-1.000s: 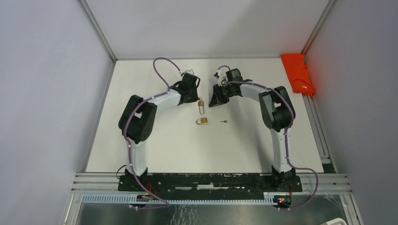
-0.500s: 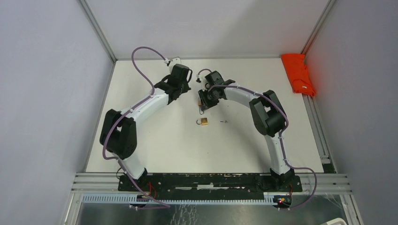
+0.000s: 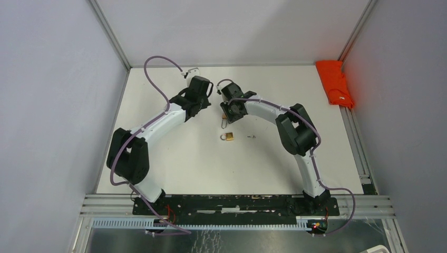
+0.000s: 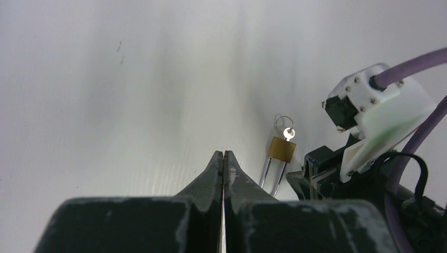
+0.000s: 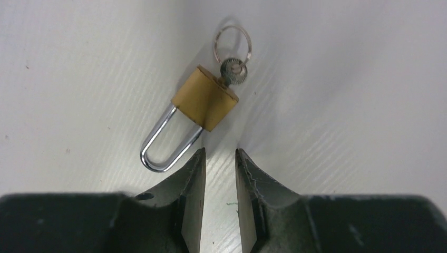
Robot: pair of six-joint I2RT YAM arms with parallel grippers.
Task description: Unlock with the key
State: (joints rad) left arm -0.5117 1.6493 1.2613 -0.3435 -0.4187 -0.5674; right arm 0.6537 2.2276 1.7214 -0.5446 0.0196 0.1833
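A brass padlock [image 5: 204,98] with a long steel shackle lies flat on the white table. A key [image 5: 233,71] on a ring sits in its keyhole. My right gripper [image 5: 219,153] hovers just short of the padlock body, open, with nothing between its fingers. In the top view the same padlock [image 3: 225,122] lies under the right gripper [image 3: 229,112]. My left gripper [image 4: 223,154] is shut and empty, to the left of the padlock [image 4: 281,149]. From above, the left gripper [image 3: 206,103] is a little apart from it. I cannot tell whether the shackle is released.
A second, short brass padlock [image 3: 227,137] lies nearer the arm bases, with a small loose key [image 3: 251,137] to its right. An orange cloth [image 3: 334,81] lies at the far right edge. Grey walls enclose the table on three sides.
The left arm has pulled back to the left, away from the long padlock. The right arm has swung left over the padlock, and its jaws have opened a little wider.
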